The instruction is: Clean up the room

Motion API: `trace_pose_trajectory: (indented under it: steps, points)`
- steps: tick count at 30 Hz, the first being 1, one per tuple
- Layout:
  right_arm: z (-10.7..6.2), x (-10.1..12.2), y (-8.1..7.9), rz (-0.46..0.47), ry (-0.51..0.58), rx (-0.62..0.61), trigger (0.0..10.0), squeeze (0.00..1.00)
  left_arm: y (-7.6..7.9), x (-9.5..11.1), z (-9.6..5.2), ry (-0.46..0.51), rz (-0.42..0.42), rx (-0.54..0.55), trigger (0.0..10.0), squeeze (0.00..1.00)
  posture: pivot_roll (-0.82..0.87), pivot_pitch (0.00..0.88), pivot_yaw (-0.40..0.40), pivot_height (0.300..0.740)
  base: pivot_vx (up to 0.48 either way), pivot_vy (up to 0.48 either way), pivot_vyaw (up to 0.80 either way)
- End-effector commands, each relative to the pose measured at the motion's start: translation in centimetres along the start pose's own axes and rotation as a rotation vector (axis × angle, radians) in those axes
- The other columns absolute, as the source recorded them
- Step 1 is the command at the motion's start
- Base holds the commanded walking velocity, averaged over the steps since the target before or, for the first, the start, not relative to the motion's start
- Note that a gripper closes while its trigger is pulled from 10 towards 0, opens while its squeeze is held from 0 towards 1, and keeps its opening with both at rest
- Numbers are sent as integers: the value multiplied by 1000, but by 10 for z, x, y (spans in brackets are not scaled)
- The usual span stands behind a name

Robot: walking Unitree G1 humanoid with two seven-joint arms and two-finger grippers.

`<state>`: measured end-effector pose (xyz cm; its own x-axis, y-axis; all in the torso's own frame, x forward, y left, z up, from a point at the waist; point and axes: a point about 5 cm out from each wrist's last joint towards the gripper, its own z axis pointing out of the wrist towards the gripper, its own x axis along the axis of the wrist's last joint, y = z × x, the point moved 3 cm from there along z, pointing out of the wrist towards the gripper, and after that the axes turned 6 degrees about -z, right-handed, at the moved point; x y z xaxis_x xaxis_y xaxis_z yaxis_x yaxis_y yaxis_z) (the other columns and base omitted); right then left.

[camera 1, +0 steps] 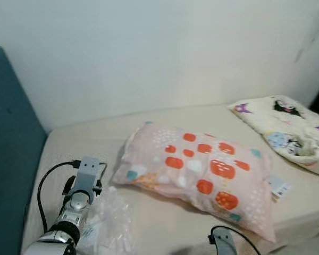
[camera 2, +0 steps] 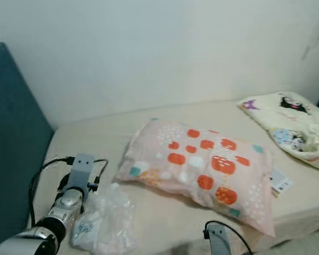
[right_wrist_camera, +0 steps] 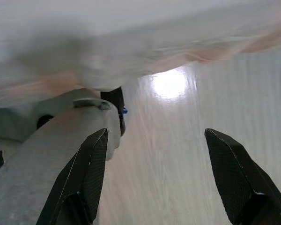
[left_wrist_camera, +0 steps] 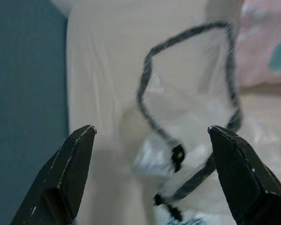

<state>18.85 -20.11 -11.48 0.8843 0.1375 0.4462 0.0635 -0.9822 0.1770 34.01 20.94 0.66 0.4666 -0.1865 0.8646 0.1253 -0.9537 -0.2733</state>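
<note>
Where the frame ends at its near edge, both arms are cut off: the left gripper (left_wrist_camera: 150, 136) reaches over the near left of the cream fabric-covered bed (camera 1: 90, 138), its black fingers (left_wrist_camera: 70, 164) spread wide with nothing between them, while the right gripper (right_wrist_camera: 154, 140) hangs low beside the bed's near edge, fingers likewise apart and empty, above pale glossy flooring (right_wrist_camera: 178, 164). Just right of the left arm lies a crumpled clear plastic bag (camera 2: 103, 220) — thin, wrinkled film, its contents too blurred to name; in the left wrist view its dark cord handle loops up from it. At mid-bed rests a soft pink rectangular pillow printed with red, white and teal blotches (camera 1: 196, 170), long axis running from far left to near right. A small white tag or card (camera 1: 279, 187), its print illegible, lies just right of the pillow. On the far right lies a cream plush blanket with cartoon figures (camera 1: 292, 130), bunched and partly cropped. A teal upholstered panel (camera 1: 10, 149) borders the bed's left side.
</note>
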Motion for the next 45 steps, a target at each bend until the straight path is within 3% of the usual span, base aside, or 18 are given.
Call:
trace_pose_trajectory:
  steps: [1,2,5,6,8,9,13,17,23,24,26,28,33,34,36,37,45]
  points:
    - [-1,-10,-2,19,-14,0,10000,0,-3,9,3,21,38,1,10000,0,-33,121,10,740,0,0,0]
    - [-1,-14,-1,22,-18,0,10000,0,0,17,4,39,42,-19,10000,0,-39,168,14,740,0,0,0]
    - [-2,-21,-1,26,-25,0,10000,0,10,31,6,60,0,-88,10000,0,-46,204,20,740,0,0,0]
    - [-2,-24,-1,27,-28,-1,10000,0,21,39,6,73,-101,-169,10000,0,-54,233,25,740,0,0,0]
    - [-2,-24,-1,27,-28,-1,10000,0,21,39,6,73,-101,-169,10000,0,-54,233,25,740,0,0,0]
    - [-3,-28,-1,21,-32,-2,10000,0,29,48,5,98,-215,-240,10000,0,-70,266,29,740,0,0,0]
    - [-4,-34,-1,-1,-36,-3,10000,0,35,58,4,121,-291,-303,10000,0,-79,291,28,740,0,0,0]
    - [-6,-44,2,-28,-48,-6,10000,0,38,74,5,138,-290,-360,10000,0,-97,328,19,740,0,0,0]
    - [-6,-47,7,-35,-46,-13,10000,0,39,77,5,144,-260,-376,10000,0,-112,335,17,740,0,0,0]
    - [-6,-46,8,-33,-43,-17,10000,0,40,76,5,146,-245,-379,10000,0,-116,334,17,740,0,0,0]
    - [-6,-44,10,-25,-32,-23,10000,0,42,69,3,187,-1,-347,10000,0,-120,332,18,740,0,0,0]
    - [-6,-44,11,-25,-27,-25,10000,0,42,62,1,212,179,-315,10000,0,-129,332,21,740,0,0,0]
    - [-7,-45,11,-28,-22,-26,10000,0,40,53,0,216,291,-277,10000,0,-138,338,20,740,0,0,0]
    - [-7,-46,11,-28,-23,-27,10000,0,40,50,0,216,317,-270,3176,0,-138,338,20,740,0,0,0]
    - [-7,-47,12,-29,-23,-28,10000,0,39,48,0,216,334,-266,3176,0,-138,338,20,740,0,0,0]
    - [-8,-48,12,-29,-24,-29,10000,0,38,47,0,215,329,-255,0,0,-142,341,18,740,0,0,0]
    - [-7,-41,18,-21,-9,-43,10000,0,37,43,0,205,325,-239,0,0,-134,318,22,740,0,0,0]
